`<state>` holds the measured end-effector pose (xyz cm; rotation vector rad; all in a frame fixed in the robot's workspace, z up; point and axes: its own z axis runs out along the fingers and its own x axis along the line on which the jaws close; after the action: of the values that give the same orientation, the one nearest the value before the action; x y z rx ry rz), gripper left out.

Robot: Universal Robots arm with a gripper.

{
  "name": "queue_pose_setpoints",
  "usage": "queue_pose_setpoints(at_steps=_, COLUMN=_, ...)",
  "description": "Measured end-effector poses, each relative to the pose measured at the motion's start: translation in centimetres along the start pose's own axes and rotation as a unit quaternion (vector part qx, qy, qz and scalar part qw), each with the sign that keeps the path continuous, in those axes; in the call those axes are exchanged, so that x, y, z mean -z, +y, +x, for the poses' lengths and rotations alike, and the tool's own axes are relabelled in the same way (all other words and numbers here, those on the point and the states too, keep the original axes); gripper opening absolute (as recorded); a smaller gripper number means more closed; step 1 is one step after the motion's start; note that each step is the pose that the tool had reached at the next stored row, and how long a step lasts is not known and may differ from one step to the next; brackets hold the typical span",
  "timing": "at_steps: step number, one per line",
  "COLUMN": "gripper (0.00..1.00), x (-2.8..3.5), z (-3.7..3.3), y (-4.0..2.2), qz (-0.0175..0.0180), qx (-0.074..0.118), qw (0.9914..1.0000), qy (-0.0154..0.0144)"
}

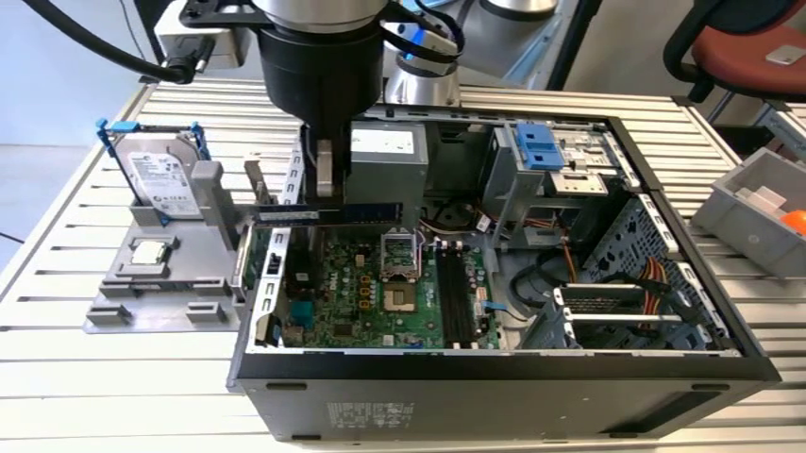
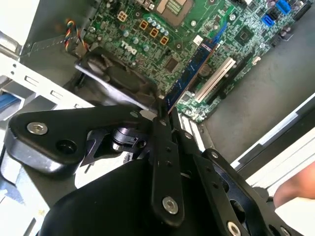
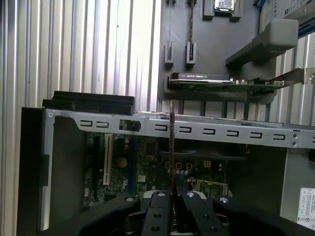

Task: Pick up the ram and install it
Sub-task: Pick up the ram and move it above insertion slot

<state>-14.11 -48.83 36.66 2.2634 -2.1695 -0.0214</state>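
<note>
Motherboard (image 1: 377,297) open from above; free room over black slots (image 1: 456,293). Grey metal box (image 1: 384,165) just beside gripper (image 1: 325,193). Slotted case rail (image 3: 221,132) below clamped ram (image 1: 365,212). Cables (image 1: 648,276), drive cage (image 1: 569,179) crowd exterior view's right.

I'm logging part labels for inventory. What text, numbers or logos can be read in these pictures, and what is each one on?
No text reads clearly enough to quote.
Hard drive: white label, too small.
Ram: small white label, too small.
Power supply: label, blurred.
Computer case: front sticker, too small.
Motherboard: white maker's logo, upside down; other print too small.
</note>
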Motion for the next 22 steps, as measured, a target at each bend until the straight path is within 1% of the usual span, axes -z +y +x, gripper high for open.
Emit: queue_pose_setpoints(at_steps=22, gripper=0.0, x=0.05, z=0.16, y=-3.83, qz=-0.0002, qx=0.0, qw=1.0, qy=0.0)
